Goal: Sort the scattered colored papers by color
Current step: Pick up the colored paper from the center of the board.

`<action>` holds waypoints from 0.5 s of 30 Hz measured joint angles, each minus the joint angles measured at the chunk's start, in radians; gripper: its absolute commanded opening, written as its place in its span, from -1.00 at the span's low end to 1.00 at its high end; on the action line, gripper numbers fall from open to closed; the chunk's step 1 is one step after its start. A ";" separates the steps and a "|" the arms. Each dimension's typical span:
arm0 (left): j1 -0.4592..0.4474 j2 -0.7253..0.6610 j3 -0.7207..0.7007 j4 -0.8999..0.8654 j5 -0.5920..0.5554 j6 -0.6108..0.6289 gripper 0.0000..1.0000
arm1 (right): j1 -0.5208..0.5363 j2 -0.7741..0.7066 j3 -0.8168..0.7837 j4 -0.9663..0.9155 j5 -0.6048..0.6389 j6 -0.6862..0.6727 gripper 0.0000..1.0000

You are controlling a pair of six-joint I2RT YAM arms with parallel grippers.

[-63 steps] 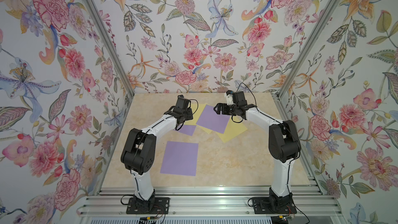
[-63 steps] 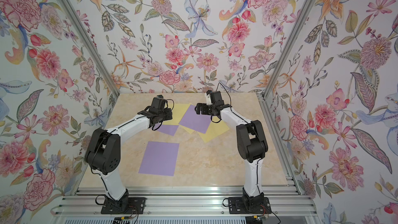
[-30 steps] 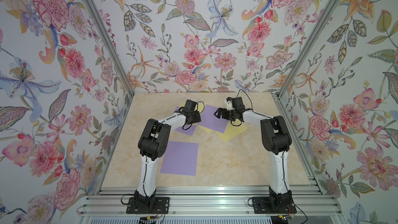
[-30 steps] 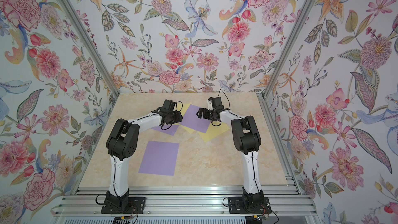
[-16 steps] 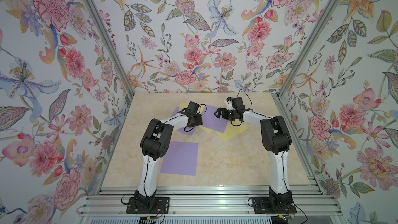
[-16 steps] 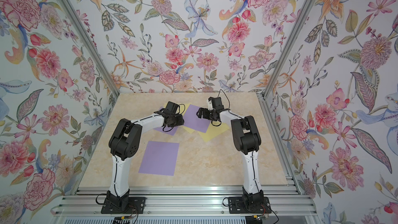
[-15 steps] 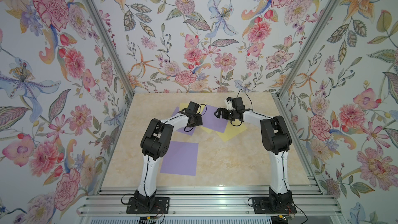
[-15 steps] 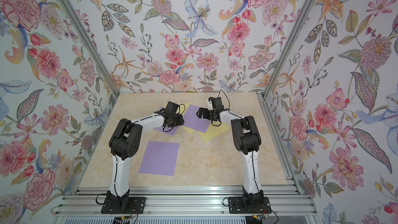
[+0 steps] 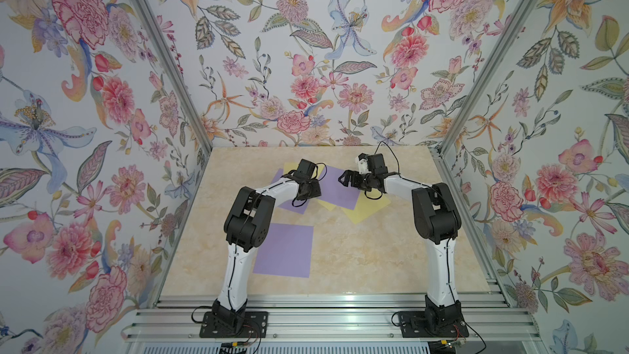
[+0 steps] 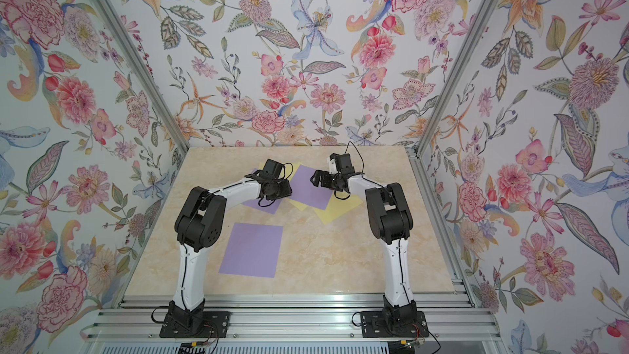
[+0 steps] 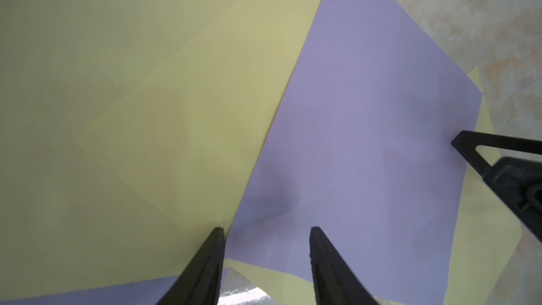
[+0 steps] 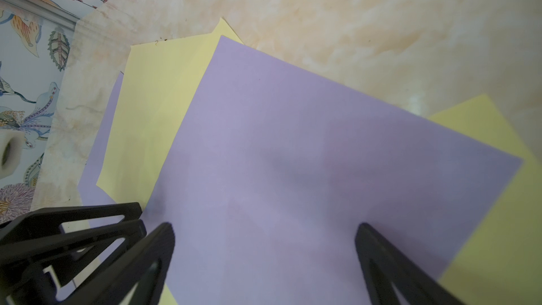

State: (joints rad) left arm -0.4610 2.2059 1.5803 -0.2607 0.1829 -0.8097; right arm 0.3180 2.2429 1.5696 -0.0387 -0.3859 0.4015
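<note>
Sorting coloured papers; step in hand judged to be taking the top purple sheet point(image 9: 337, 187) off the mixed pile.

- top purple sheet: flat, uppermost on the pile at the back middle of the table point(image 9: 357, 250), turned cornerwise to the table edges. It looks near square, so no long axis can be told.
- yellow sheets point(image 9: 369, 209): under it, showing at its right and back-left. At least two; exact count uncertain.
- second purple sheet point(image 9: 287, 206): under a yellow one, partly hidden by the left arm.
- lone purple sheet point(image 9: 284, 250): well apart, toward the front on the left arm's side. Likely the place for the purple stack.
- left gripper point(image 11: 265, 234): jaws part open, nothing between them. Tips are down at the top sheet's left edge, one on purple, one where yellow begins. Whether they press the paper cannot be told.
- right gripper point(image 12: 264, 227): jaws spread wide, holding nothing, both tips over the same sheet toward its right side.
- governing relation: the sheet lies directly beneath and between both grippers, one at each opposite side. The left arm is nearer the lone sheet, so a drag toward the front-left looks to be its job.
- risk: thin paper with an edge hard to catch; the yellow beneath may slide along.
</note>
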 measured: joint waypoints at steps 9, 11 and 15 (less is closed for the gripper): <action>0.002 0.018 0.022 0.013 0.042 -0.049 -0.02 | -0.002 0.000 -0.012 0.023 -0.002 0.003 0.99; 0.002 0.018 0.022 0.019 0.050 -0.053 -0.01 | -0.004 0.000 -0.014 0.029 -0.007 0.003 0.99; 0.005 0.015 -0.034 0.146 0.085 -0.067 0.03 | -0.005 0.000 -0.020 0.039 -0.016 0.004 0.99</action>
State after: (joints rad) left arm -0.4564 2.2211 1.5463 -0.1146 0.2680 -0.8768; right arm 0.3134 2.2429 1.5497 0.0006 -0.4019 0.4053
